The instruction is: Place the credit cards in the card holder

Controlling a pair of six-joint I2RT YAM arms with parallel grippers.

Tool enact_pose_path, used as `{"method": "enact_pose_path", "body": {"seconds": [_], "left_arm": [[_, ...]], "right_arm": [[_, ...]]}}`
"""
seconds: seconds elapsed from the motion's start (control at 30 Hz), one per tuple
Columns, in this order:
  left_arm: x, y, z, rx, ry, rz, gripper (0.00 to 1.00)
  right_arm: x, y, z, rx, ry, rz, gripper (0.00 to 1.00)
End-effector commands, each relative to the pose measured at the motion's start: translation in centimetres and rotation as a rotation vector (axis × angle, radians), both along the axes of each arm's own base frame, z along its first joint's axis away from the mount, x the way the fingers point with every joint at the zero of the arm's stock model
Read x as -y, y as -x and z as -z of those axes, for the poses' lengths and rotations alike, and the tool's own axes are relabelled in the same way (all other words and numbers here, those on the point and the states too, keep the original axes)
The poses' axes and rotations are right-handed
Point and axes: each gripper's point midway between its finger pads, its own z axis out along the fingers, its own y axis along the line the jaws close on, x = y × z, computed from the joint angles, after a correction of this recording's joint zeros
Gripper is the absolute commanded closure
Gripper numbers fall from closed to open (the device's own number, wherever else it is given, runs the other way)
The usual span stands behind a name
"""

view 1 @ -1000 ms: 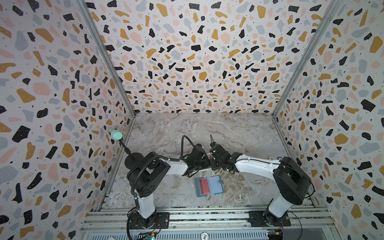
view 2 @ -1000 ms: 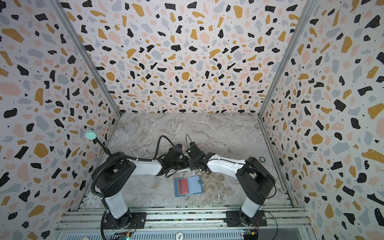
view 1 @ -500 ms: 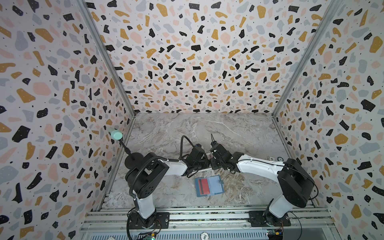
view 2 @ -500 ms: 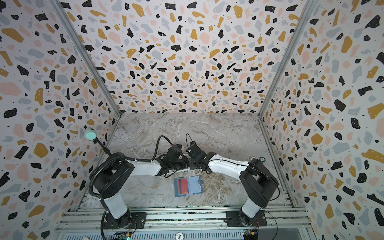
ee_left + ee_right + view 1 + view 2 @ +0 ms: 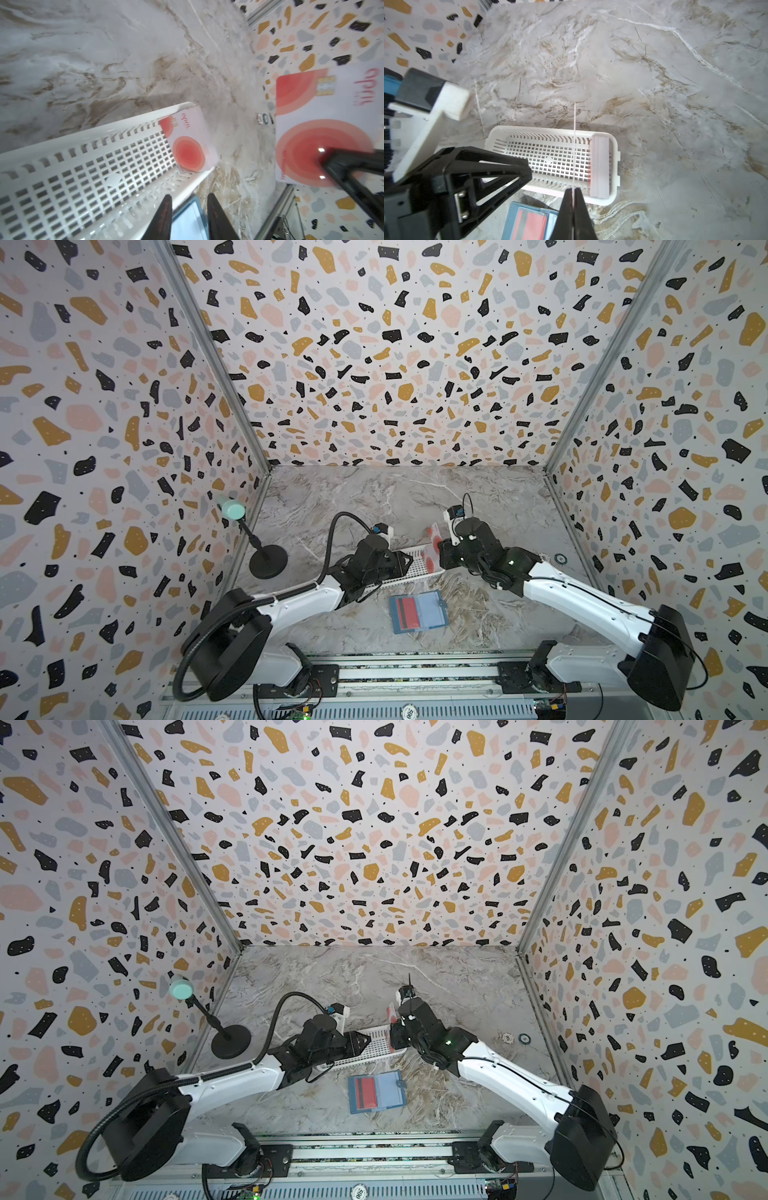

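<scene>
Blurred and cut off by the frame edge in the left wrist view: held credit card (image 5: pixel 311 128). Mostly hidden behind the white basket (image 5: pixel 83 166) and cut by the edge there: card holder (image 5: pixel 187 220). Too small to identify in a top view: two round things (image 5: pixel 508 1038) near the right wall (image 5: pixel 602 990).

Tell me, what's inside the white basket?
A stack of credit cards stands on edge at one end of the white basket. The left gripper hides part of the other end.
</scene>
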Motion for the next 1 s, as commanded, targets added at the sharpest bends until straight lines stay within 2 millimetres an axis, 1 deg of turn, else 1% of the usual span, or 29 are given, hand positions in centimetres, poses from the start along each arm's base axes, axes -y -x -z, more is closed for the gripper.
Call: {"method": "enact_pose_path", "body": {"seconds": [0.0,0.2,0.27,0.3,0.43,0.53,0.67,0.83,0.97], "left_arm": [[0.7,1.3,-2.9,0.052,0.138,0.026,0.67],[1.8,4.5,-6.5,0.12,0.362,0.077,0.67],[1.8,5.4,-7.2,0.132,0.443,0.085,0.67],[1.8,5.9,-8.2,0.15,0.498,0.095,0.67],[2.2,7.4,-9.8,0.18,0.594,0.135,0.66],[2.5,8.2,-11.7,0.208,0.676,0.167,0.66],[3.0,9.2,-14.2,0.238,0.766,0.22,0.66],[3.1,10.2,-15.9,0.257,0.838,0.276,0.65],[2.8,10.7,-17.0,0.261,0.894,0.299,0.67]], "right_arm": [[0.4,1.4,-1.4,-0.008,-0.113,-0.025,1.0],[1.4,3.8,-4.1,0.018,-0.272,-0.062,1.0],[1.7,4.7,-5.1,0.024,-0.341,-0.08,1.0],[1.8,5.2,-5.8,0.032,-0.386,-0.093,1.0],[2.2,6.7,-7.7,0.042,-0.533,-0.152,1.0],[2.1,7.7,-8.6,0.045,-0.603,-0.2,1.0],[1.9,8.7,-9.6,0.039,-0.653,-0.26,1.0],[1.4,10.5,-10.8,0.024,-0.724,-0.361,1.0],[1.1,11.4,-11.5,0.011,-0.776,-0.416,1.0]]}}
